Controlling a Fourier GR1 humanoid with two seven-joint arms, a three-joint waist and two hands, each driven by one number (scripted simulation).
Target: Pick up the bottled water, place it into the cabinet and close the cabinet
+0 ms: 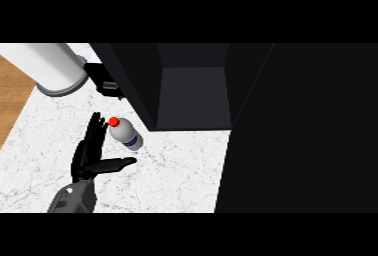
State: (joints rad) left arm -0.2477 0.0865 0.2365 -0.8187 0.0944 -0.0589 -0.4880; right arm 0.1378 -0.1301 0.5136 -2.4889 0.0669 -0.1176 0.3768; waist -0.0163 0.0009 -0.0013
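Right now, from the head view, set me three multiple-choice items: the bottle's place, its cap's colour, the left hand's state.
1. The bottled water is: A in the cabinet; B on the counter beside the left hand; C on the wooden floor.
2. Its cap is: A blue; B red; C green.
3. The left hand is: A open; B shut on the bottle; C shut, holding nothing.
Key: B, it sits on the counter outside the cabinet; B, the cap shows red; A, fingers straight, thumb spread.
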